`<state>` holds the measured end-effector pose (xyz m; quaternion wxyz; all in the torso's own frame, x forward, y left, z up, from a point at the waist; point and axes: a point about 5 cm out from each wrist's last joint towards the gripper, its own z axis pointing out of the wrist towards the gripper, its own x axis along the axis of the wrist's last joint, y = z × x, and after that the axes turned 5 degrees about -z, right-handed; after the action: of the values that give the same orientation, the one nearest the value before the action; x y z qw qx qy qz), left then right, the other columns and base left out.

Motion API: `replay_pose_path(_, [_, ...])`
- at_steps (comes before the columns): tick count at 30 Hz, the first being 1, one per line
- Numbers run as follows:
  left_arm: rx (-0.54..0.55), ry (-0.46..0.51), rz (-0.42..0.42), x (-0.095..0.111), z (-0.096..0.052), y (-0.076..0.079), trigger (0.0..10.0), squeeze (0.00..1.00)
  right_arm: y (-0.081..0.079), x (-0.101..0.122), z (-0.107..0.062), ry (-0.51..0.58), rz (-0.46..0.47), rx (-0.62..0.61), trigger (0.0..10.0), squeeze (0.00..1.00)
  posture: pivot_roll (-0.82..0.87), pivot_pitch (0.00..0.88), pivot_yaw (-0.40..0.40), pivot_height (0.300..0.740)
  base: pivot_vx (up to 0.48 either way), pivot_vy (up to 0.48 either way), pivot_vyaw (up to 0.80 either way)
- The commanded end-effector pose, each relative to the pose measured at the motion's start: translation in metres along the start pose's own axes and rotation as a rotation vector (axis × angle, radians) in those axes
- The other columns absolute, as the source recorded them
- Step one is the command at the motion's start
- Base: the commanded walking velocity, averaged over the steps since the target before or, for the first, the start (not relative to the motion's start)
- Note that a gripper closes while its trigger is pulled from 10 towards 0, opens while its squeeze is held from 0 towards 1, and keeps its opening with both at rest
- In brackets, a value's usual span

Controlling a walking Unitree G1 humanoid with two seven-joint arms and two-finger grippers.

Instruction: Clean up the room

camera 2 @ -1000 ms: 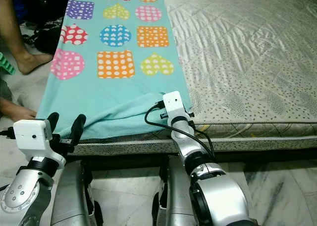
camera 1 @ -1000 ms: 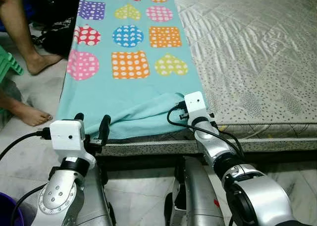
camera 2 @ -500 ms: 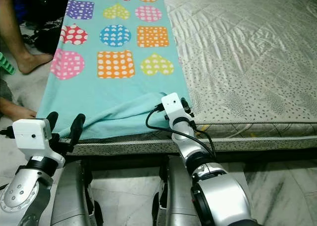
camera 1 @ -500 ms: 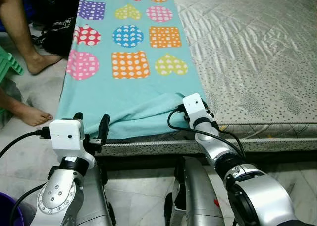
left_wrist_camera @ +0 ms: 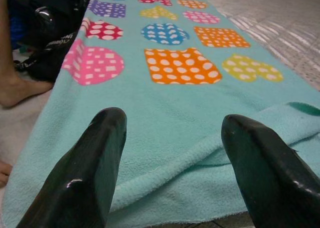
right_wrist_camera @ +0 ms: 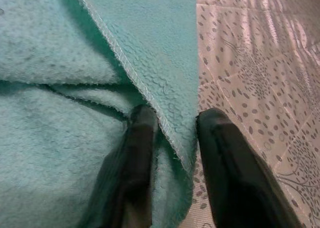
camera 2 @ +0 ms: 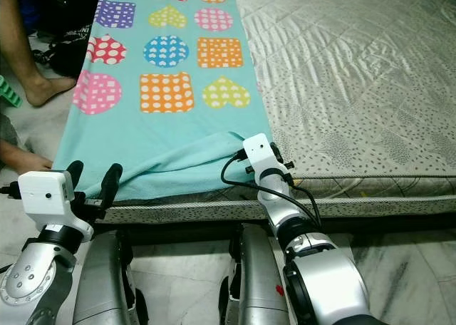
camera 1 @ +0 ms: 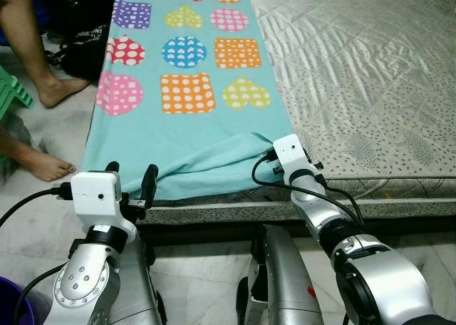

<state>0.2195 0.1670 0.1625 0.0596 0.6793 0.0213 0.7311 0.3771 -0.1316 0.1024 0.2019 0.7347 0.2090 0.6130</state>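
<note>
A teal blanket point(camera 1: 185, 125) printed with coloured hearts, circles and squares lies along the left side of a mattress point(camera 1: 356, 75). Its near edge is rumpled and hangs over the mattress front. My left gripper point(camera 1: 132, 169) is open just before the blanket's near left corner, its fingers point(left_wrist_camera: 95, 168) spread wide with only cloth beyond them. My right gripper point(right_wrist_camera: 175, 120) is at the blanket's near right corner. Its two fingers point(right_wrist_camera: 140, 143) stand apart on either side of the hem there, where the cloth is folded up between them.
A person's bare feet point(camera 1: 46, 164) stand on the tiled floor to the left, beside a black bag point(camera 1: 82, 26) and a green stool point(camera 1: 11, 90). A purple bucket rim point(camera 1: 11, 303) shows at the lower left. The mattress's right part is bare grey quilted sheet.
My right wrist has shifted a little to the right along the mattress edge, and the blanket corner has gone with it. The left arm has not moved.
</note>
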Motion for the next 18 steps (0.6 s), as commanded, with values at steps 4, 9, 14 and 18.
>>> replay_pose_path(4, [0.005,-0.019,0.000,-0.0045,0.0002,-0.0011,10.0,0.00,0.0005,-0.0058,-0.0011,-0.025,0.027,-0.012,0.0,0.00,0.22,0.220,-0.120,0.504,0.000,0.000,0.00])
replay_pose_path(9, [0.007,-0.017,0.000,-0.0047,0.0005,-0.0011,10.0,0.00,-0.0012,-0.0061,-0.0021,-0.010,0.044,-0.001,0.0,0.00,0.22,0.216,-0.124,0.504,0.000,0.000,0.00])
replay_pose_path(14, [0.010,-0.017,-0.003,-0.0050,-0.0001,-0.0013,10.0,0.00,-0.0021,-0.0079,-0.0037,0.010,0.082,0.023,0.0,0.00,0.22,0.216,-0.124,0.504,0.000,0.000,0.00])
replay_pose_path(18, [0.011,-0.017,-0.004,-0.0052,0.0007,-0.0015,10.0,0.00,-0.0010,-0.0089,-0.0045,0.027,0.109,0.042,0.0,0.00,0.21,0.214,-0.122,0.504,0.000,0.000,0.00])
